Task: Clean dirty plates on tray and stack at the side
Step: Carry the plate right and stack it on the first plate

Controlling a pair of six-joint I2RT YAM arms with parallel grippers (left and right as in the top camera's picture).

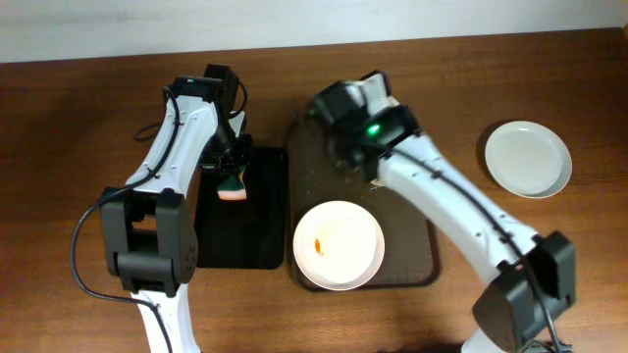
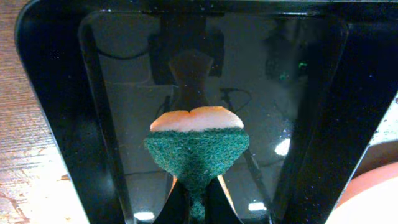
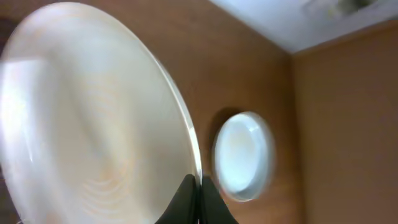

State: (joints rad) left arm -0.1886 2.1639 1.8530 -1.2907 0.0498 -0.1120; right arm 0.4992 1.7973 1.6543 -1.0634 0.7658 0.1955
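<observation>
Right gripper [image 3: 196,188] pinched held plate [image 3: 87,124] by its thin rim only; tilt could let it slip onto tray [image 1: 312,176]. Left gripper [image 2: 198,194] clamped sponge [image 2: 196,149].

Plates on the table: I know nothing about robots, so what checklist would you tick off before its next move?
1. Left claw grips the sponge over the black tray: ok.
2. Right claw pinches the held plate by its rim: ok.
3. Held plate wiped clean: cannot tell, as the right wrist view is blurred.
4. Smeared plate on the brown tray is clean: not ok, there is an orange mark near its middle.
5. Side plate lies on the table at the right, free to stack on: ok.
</observation>
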